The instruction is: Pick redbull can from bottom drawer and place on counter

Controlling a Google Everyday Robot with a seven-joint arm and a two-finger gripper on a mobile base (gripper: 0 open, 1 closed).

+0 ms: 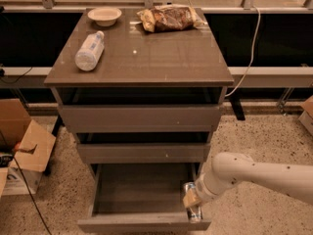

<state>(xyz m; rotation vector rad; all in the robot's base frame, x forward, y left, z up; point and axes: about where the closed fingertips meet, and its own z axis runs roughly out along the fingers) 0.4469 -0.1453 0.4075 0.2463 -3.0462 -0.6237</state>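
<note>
The bottom drawer [142,224] is pulled open below the two narrower drawers. My gripper [192,200] is raised above its right front corner, coming from the right. It is shut on the redbull can [195,213], a slim blue and silver can that shows just above and below the gripper, over the drawer's right wall. The counter [161,58] is the glossy grey-brown top of the cabinet, well above the gripper.
On the counter lie a clear plastic bottle [89,50] at the left, a small bowl [104,15] at the back left and a snack bag [168,17] at the back. Cardboard boxes [27,153] stand on the floor at the left. A cable [249,58] hangs at the right.
</note>
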